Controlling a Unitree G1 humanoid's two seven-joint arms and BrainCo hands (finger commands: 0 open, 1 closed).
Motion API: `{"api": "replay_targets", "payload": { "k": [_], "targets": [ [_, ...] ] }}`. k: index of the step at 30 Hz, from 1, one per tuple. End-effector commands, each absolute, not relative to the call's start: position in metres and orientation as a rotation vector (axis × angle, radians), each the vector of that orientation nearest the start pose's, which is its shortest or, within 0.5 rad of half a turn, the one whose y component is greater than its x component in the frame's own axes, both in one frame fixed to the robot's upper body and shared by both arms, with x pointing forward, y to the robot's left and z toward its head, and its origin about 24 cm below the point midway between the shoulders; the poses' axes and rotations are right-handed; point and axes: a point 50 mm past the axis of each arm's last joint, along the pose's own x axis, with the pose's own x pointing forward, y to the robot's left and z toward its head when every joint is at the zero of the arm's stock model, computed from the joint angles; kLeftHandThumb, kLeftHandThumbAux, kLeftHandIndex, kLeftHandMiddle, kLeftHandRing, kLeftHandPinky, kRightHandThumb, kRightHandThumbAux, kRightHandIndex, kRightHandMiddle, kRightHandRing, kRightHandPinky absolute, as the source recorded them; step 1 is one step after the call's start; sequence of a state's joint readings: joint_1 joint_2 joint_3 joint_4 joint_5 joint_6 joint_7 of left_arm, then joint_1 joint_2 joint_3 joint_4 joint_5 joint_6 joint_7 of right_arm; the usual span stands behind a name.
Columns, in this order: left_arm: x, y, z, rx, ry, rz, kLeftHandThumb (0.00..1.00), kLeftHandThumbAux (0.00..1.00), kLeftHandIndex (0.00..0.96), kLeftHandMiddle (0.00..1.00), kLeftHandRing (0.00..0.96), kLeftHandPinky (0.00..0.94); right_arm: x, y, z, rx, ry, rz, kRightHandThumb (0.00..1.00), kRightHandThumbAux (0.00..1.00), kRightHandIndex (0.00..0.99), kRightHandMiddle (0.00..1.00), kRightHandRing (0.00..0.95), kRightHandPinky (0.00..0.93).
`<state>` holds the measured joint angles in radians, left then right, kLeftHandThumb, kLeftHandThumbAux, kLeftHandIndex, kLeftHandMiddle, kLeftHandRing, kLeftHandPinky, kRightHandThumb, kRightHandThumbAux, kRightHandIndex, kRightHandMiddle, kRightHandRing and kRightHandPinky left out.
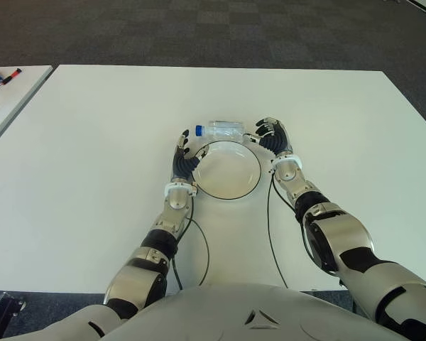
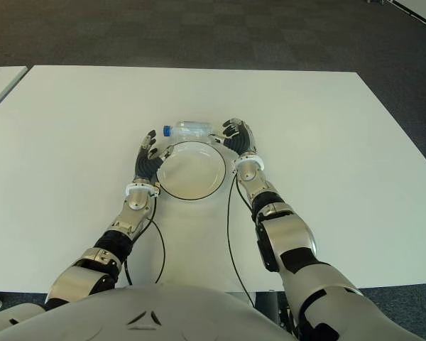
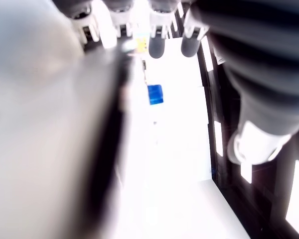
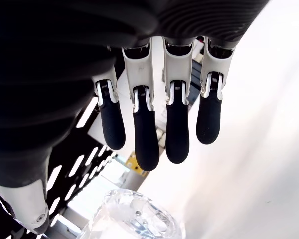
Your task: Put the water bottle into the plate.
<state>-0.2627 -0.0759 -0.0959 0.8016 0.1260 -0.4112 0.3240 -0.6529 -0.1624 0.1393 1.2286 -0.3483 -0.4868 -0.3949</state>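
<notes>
The bottle (image 1: 224, 130) lies on its side on the table (image 1: 92, 142), just beyond the plate's (image 1: 227, 170) far rim, not yet in it. Left hand (image 1: 182, 158) and right hand (image 1: 273, 136) flank the plate, fingers open, gripping nothing

1. You are seeing only a blue cap (image 3: 155, 94) of the water bottle (image 1: 226, 129) in the left wrist view; a blurred grey mass is filling the left part.
2. The right wrist view's edge is cutting off the bottle's clear base.
3. The plate (image 1: 252, 185) rim is passing behind the left hand's thumb, so you cannot tell whether it touches the rim.
4. Small items (image 1: 3, 75) on the second surface (image 1: 14, 99) are too small to identify.
</notes>
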Motion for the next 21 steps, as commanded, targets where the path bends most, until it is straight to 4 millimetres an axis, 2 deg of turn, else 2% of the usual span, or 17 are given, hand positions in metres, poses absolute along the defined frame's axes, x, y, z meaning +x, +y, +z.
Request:
{"api": "replay_targets", "payload": {
  "k": [1,21],
  "targets": [
    [0.273,0.084,-0.031,0.047,0.139,0.053,0.257,0.651,0.041,0.056,0.051,0.091,0.333,-0.157,0.004,-0.551,0.01,-0.055,0.944,0.669,0.37,0.522,0.452,0.431],
    [0.282,0.091,-0.024,-0.037,0.127,0.044,0.272,0.733,0.065,0.124,0.126,0.171,0.322,-0.153,0.0,-0.482,-0.019,-0.078,0.944,0.669,0.365,0.526,0.456,0.457]
  ]
}}
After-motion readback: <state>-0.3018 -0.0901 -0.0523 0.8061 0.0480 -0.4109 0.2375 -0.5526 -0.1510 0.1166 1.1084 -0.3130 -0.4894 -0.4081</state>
